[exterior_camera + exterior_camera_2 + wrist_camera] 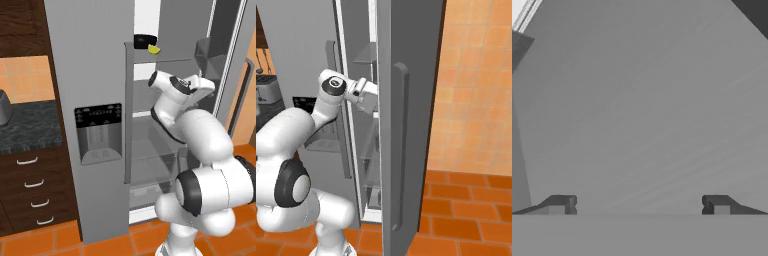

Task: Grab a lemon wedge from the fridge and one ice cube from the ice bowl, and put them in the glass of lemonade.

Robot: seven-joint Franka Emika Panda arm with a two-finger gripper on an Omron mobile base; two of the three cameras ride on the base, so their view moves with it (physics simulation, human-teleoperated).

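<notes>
The tall light-grey fridge (pixel 90 65) stands with its right door (pixel 406 125) swung open, a smooth matte slab with a long rounded vertical handle (pixel 400 145); the closed left door carries a glossy black dispenser panel (pixel 98 116) above a recessed grey bay. Inside, thin translucent shelves (pixel 150 165) stack one above the other, pale and glassy. On the upper shelf sits a small round black bowl (pixel 145 41), and just beside it, at its right foot, lies the lemon wedge (pixel 153 49), a tiny bright yellow sliver with a curved edge. The white arm, glossy with dark joint rings, reaches up into the fridge's open compartment, its wrist below that upper shelf and well under the wedge. The end effector (pixel 639 205) faces a flat, faintly streaked grey panel, its two small dark blocky fingertips (pixel 562 204) spread wide apart with nothing between them. To the left of the fridge, dark wooden drawers (pixel 32 192) with curved silver pulls sit under a mottled dark stone surface (pixel 27 125), and the floor (pixel 466 210) is laid in orange square tiles, as is the wall (pixel 476 80) to the right.
</notes>
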